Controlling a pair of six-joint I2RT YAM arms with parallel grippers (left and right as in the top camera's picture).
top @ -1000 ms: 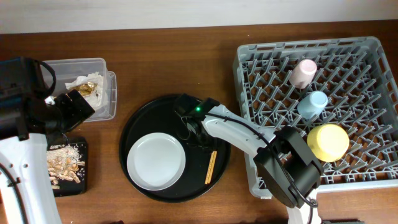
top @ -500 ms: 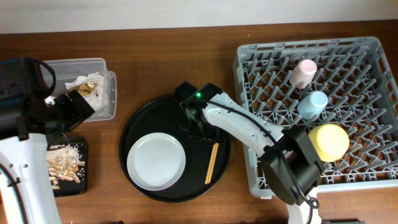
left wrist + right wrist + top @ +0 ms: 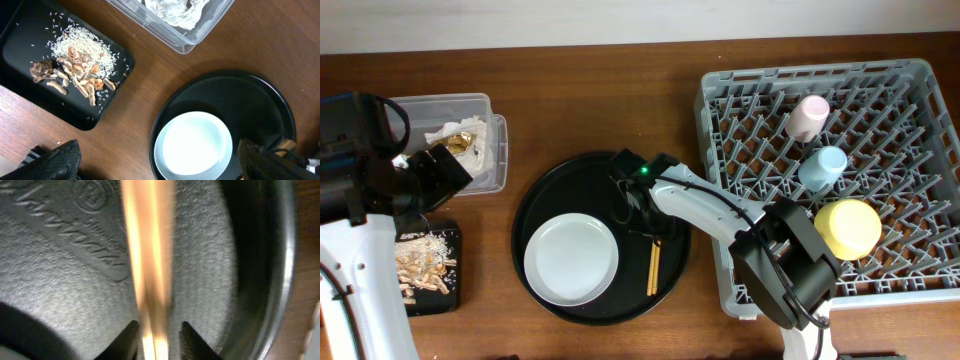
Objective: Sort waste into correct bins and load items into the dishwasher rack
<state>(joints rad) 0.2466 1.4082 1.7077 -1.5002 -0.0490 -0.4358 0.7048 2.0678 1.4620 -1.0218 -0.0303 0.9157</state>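
The wooden chopsticks (image 3: 653, 268) lie on the right side of the large round black serving tray (image 3: 545, 200). My right gripper (image 3: 649, 225) is at their upper end. In the right wrist view its fingers (image 3: 161, 341) are narrowly open around the chopsticks (image 3: 147, 255), low over the tray. The pale grey plate (image 3: 571, 260) lies on the same tray. My left gripper (image 3: 160, 167) is open and empty, high above the left side of the table. The pink cup (image 3: 808, 117), light blue cup (image 3: 823, 167) and yellow dish (image 3: 847, 228) stand in the grey dishwasher rack (image 3: 720, 110).
The clear tub (image 3: 490, 150) at the left holds crumpled white paper and gold foil (image 3: 457, 137). The shallow black tray (image 3: 455, 290) in front of it holds rice and brownish scraps (image 3: 75, 65). My left arm (image 3: 360, 170) hangs over both.
My right gripper moved a little along the round tray onto the chopsticks' upper end. The chopsticks turned from slanted to nearly straight. The left arm has not moved.
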